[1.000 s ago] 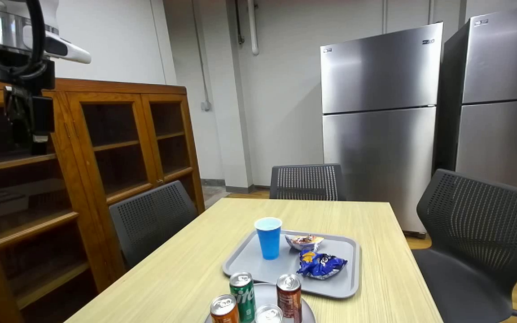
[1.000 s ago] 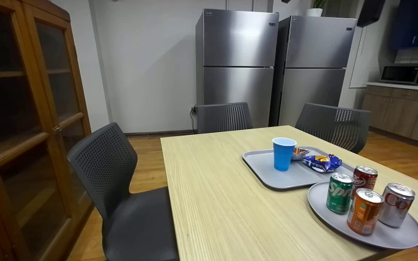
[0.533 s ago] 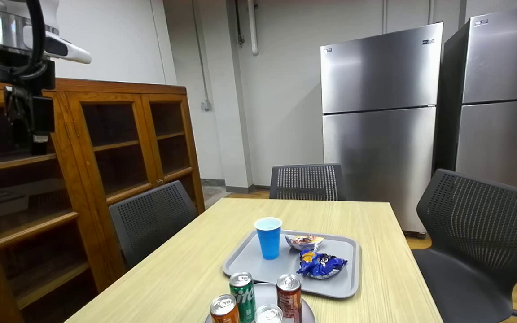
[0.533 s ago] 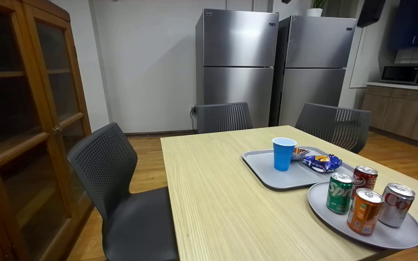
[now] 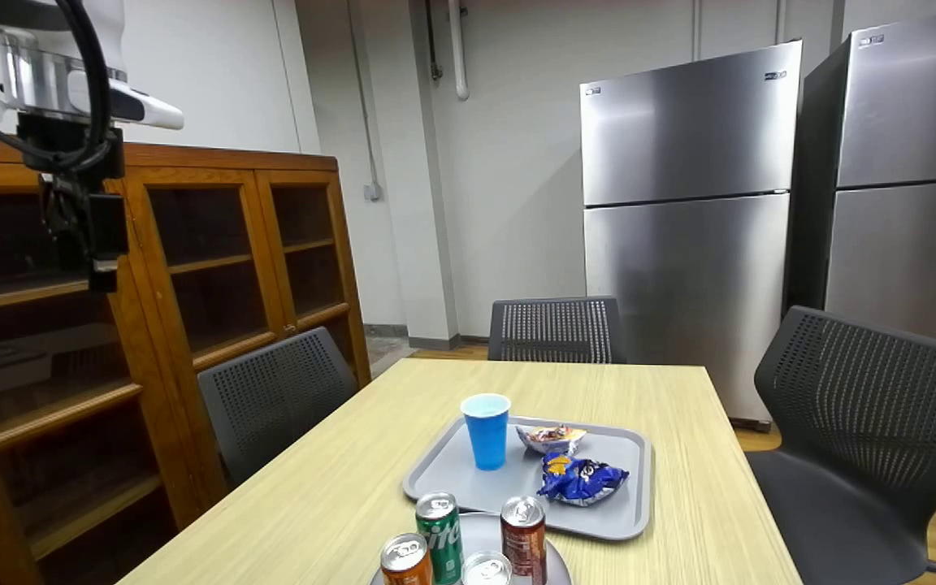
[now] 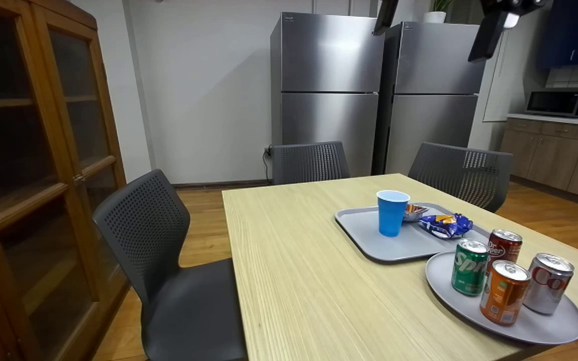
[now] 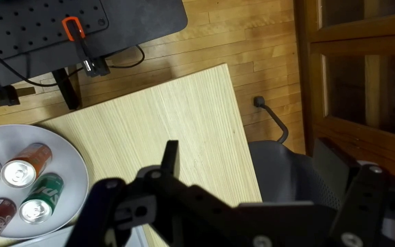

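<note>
Sprite can (image 6: 469,268) upright on round plate (image 6: 545,329), near end of table (image 6: 309,260); gripper (image 6: 428,46) well above, jaws spread wide, holding nothing.

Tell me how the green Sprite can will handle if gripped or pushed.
The Sprite can looks metal, so probably stiff. Its smooth, shiny wall may slip in a loose grip. It stands upright, but its round body would likely roll if toppled.
</note>
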Robot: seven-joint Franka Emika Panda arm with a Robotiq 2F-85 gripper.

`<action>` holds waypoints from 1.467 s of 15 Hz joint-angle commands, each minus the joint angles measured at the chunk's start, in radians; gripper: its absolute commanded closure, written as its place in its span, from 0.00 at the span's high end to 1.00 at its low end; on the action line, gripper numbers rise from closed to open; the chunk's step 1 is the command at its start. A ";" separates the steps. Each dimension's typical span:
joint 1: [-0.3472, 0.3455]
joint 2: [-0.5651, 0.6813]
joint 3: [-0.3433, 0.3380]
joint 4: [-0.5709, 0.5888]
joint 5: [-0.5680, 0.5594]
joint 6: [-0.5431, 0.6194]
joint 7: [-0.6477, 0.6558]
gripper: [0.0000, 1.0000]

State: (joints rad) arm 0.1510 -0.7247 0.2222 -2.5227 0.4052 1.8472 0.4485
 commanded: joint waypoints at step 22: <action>-0.034 0.406 -0.104 0.083 -0.161 0.348 -0.256 1.00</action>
State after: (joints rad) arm 0.1369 -0.3811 0.1255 -2.4867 0.2710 2.1765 0.2280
